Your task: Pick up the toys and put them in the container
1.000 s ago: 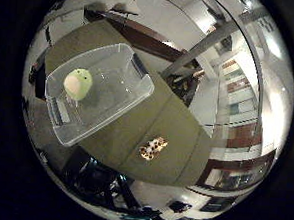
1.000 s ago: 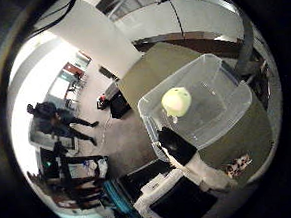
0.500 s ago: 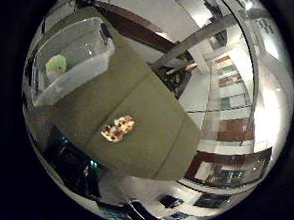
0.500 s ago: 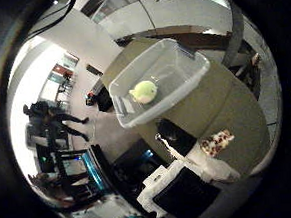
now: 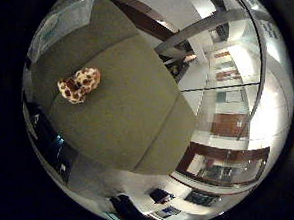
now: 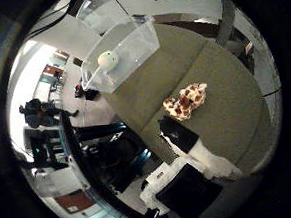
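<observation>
Below the palm lies an olive-green bench (image 5: 131, 114), and on it a spotted plush toy (image 6: 186, 101), tan with brown patches, like a small giraffe lying on its side. It rests on the bare bench top, well in from the far edges and closer to the near edge, where the bench drops off to the dark floor. A clear plastic container (image 6: 124, 50) stands further along the same bench, toward one corner, well apart from the spotted toy. Inside the container sits a pale round toy (image 6: 107, 59), whitish green, resting on the container's floor near one wall.

From the thumb-side palm view, parts of the hand (image 6: 188, 153) reach in from the edge: a black fingertip (image 6: 176, 132) on a white segment points toward the spotted toy and ends just short of it, with a thin strip of bench showing between them. Nothing is held. Only this much of the hand shows, so I cannot tell whether its fingers are spread or curled.
</observation>
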Tool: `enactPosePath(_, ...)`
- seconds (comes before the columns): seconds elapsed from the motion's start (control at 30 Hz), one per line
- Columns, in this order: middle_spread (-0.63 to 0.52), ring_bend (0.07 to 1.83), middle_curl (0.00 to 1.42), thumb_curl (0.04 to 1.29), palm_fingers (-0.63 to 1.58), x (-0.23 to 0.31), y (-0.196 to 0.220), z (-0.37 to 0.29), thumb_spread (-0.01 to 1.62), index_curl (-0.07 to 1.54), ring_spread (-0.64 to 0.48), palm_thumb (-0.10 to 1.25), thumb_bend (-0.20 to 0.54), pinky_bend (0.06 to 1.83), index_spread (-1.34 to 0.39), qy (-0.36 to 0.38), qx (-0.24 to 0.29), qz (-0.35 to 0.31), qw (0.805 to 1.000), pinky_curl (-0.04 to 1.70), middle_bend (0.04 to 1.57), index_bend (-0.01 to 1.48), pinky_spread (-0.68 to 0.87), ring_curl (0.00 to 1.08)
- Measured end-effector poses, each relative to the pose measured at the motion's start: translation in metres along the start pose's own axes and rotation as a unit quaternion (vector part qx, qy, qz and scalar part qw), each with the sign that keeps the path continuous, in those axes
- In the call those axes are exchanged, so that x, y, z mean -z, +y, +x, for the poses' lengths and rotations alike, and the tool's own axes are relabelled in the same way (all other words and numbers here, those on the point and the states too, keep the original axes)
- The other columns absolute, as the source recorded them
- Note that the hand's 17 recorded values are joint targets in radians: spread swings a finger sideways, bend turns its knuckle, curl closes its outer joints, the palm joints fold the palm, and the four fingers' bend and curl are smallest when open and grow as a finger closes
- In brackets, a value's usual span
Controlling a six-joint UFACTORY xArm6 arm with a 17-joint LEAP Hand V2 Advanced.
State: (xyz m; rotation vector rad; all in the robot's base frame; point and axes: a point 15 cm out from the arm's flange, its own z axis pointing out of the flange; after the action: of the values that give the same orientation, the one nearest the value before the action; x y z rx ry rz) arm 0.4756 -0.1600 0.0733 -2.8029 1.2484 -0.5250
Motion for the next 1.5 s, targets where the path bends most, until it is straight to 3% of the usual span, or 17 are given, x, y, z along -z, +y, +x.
enactPosePath(0.33, -0.07, 0.31, 0.32, 0.35, 0.18, -0.056, 0.019, -0.012, 1.06, 0.31, 0.10, 0.66, -0.020, 0.56, -0.44, 0.008, 0.028, -0.001, 1.000, 0.04, 0.19, 0.18, 0.38, 0.23)
enactPosePath(0.5, -0.07, 0.30, 0.32, 0.36, 0.18, -0.077, 0.004, -0.010, 1.04, 0.31, 0.10, 0.70, -0.022, 0.55, -0.45, 0.050, 0.059, 0.035, 0.996, 0.04, 0.19, 0.18, 0.37, 0.24)
enactPosePath(0.63, -0.06, 0.25, 0.31, 0.36, 0.16, -0.099, -0.001, -0.027, 1.03, 0.33, 0.09, 0.70, -0.024, 0.50, -0.46, 0.044, 0.090, 0.039, 0.994, 0.04, 0.19, 0.19, 0.36, 0.23)
enactPosePath(0.9, -0.01, 0.20, 0.28, 0.36, 0.07, -0.123, 0.008, -0.039, 1.03, 0.35, 0.15, 0.68, -0.026, 0.43, -0.46, 0.052, 0.106, 0.047, 0.992, 0.07, 0.17, 0.20, 0.33, 0.23)
enactPosePath(1.5, 0.00, 0.19, 0.25, 0.40, 0.06, -0.173, -0.006, -0.008, 1.00, 0.37, 0.16, 0.75, -0.024, 0.37, -0.48, 0.067, 0.118, 0.051, 0.989, 0.13, 0.17, 0.23, 0.33, 0.24)
